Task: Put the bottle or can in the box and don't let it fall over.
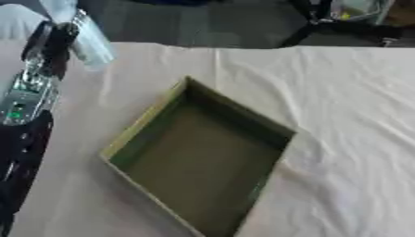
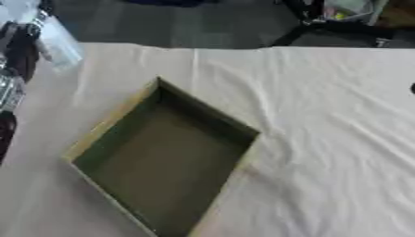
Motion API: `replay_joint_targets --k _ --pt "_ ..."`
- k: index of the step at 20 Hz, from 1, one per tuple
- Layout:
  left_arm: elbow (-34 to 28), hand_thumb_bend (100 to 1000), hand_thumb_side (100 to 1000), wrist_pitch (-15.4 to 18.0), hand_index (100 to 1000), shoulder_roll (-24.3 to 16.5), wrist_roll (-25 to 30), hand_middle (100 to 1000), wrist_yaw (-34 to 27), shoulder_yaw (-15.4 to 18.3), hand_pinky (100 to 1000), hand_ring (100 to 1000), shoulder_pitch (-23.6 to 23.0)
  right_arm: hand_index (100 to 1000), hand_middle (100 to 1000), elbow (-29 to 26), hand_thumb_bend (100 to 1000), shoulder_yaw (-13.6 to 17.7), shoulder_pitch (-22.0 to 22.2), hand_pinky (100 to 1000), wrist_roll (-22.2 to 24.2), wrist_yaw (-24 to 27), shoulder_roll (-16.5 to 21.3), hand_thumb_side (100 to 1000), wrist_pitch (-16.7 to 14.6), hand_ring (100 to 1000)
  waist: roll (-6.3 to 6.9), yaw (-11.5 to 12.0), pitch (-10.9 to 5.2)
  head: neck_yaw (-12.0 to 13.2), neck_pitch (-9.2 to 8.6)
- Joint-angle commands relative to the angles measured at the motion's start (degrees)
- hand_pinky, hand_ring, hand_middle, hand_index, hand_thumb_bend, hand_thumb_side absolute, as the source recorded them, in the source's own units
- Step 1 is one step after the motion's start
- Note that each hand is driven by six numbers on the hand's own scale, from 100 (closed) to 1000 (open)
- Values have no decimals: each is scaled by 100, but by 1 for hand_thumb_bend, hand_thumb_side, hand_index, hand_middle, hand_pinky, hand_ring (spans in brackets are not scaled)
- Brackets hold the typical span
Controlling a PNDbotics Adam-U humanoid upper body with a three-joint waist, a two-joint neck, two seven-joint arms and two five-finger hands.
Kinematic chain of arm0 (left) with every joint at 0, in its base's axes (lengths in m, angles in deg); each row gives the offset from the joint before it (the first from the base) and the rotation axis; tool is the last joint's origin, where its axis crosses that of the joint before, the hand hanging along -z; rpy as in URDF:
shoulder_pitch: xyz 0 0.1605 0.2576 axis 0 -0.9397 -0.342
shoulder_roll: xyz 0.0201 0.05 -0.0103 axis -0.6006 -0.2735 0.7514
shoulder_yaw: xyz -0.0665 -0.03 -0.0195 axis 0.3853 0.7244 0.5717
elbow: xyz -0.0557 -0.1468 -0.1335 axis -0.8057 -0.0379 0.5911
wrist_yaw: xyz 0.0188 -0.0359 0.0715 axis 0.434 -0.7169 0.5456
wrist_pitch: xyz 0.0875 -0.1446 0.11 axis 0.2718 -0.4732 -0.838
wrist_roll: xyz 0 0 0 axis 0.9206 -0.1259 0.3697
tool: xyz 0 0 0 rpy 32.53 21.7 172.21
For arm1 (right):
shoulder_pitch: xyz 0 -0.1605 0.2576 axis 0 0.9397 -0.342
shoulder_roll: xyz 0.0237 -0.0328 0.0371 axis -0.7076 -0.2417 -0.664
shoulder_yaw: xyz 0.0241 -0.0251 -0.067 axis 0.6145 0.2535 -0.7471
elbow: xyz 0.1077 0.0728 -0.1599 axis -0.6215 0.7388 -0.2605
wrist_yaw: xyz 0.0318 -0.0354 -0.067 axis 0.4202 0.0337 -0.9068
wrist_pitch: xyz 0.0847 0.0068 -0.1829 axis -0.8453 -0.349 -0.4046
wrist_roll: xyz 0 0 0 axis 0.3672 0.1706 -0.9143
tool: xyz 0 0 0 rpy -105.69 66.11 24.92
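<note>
Cream cloth, creased in long folds, covers the bench [image 1: 348,115], and on it, a little toward seven o'clock of the middle, lies a shallow open box [image 1: 198,159] of olive-green card with a paler yellowish rim, set askew so that one corner points to twelve o'clock and its near end runs off the bottom edge at six o'clock. Nothing shows inside the box but its dark green floor. Up at eleven o'clock, near the far left edge of the bench, a clear plastic bottle [image 1: 87,39] is held tilted in the air, its pale body leaning toward five o'clock, and it is well apart from the box. Just beside it, on its nine o'clock side, the left robot hand [image 1: 50,44] shows as dark fingers against the bottle, with the silver and black forearm running down from there to the bottom left corner at eight o'clock. The fingers appear to lie along the bottle's side and hold it up off the bench. At three o'clock in the right eye view a small dark shape touches the very edge; what it is I cannot tell. Beyond the bench at twelve o'clock lies dark grey floor [image 1: 203,21].
</note>
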Motion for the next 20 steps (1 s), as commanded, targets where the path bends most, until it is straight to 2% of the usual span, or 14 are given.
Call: replay_joint_targets --k 1,5,9,12,13,14,20 --pt "-999 100 672 -93 148 -48 215 402 -469 -312 992 579 -97 1000 891 -132 100 72 -29 1000 -38 43 207 534 -10 1000 24 32 -186 -102 43" --pt "-1817 100 672 -174 150 134 450 407 -658 -735 987 587 -492 1000 890 -132 100 85 -6 1000 -56 45 254 532 -22 1000 54 82 -212 -187 115" --pt "-2303 100 672 -38 153 338 492 408 -493 -994 976 589 -842 1000 890 -132 100 99 20 1000 -75 57 285 532 -40 1000 71 126 -236 -266 160" --pt "-2473 100 672 130 155 420 461 411 -365 -1157 977 594 -1020 1000 890 -132 100 89 27 1000 -66 55 297 531 -43 1000 79 136 -243 -276 165" --pt "-2500 100 622 202 157 457 460 414 -325 -1202 977 595 -1089 1000 890 -132 100 89 26 1000 -64 55 300 534 -45 1000 82 136 -244 -272 167" --pt "-2517 100 672 282 158 503 475 415 -295 -1244 978 596 -1166 1000 890 -132 100 91 22 1000 -64 59 301 531 -49 1000 84 133 -244 -270 165" --pt "-2407 100 672 494 162 695 796 434 106 -1463 981 608 -1531 1000 889 -132 100 104 5 1000 -76 85 311 531 -55 1000 94 128 -247 -276 193"
